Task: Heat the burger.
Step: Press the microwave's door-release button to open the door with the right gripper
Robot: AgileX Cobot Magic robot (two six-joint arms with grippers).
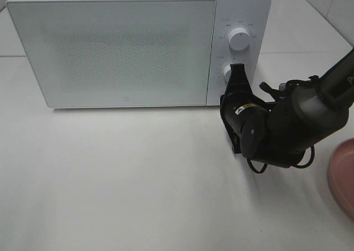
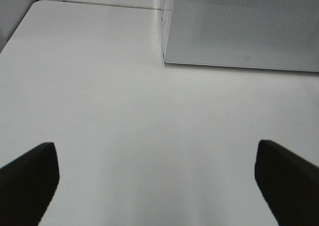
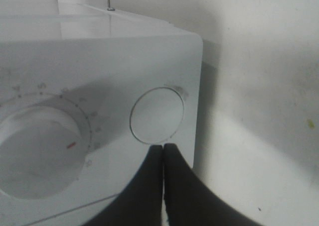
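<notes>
The burger is out of view. A white microwave [image 1: 121, 46] stands at the back of the table with its door closed. My right gripper [image 1: 238, 69] is shut with nothing in it, its tips against the control panel by the lower knob [image 1: 227, 71]. In the right wrist view the shut fingertips [image 3: 163, 147] meet the edge of a flat round button [image 3: 157, 115], beside a numbered dial [image 3: 35, 141] with a red mark. My left gripper [image 2: 157, 186] hangs open over bare table in front of the microwave [image 2: 239, 27], holding nothing.
An upper knob [image 1: 239, 39] sits above the lower one on the panel. A shallow pink plate [image 1: 344, 176] lies at the right edge of the table. The white tabletop [image 1: 121, 173] stretches in front of the microwave.
</notes>
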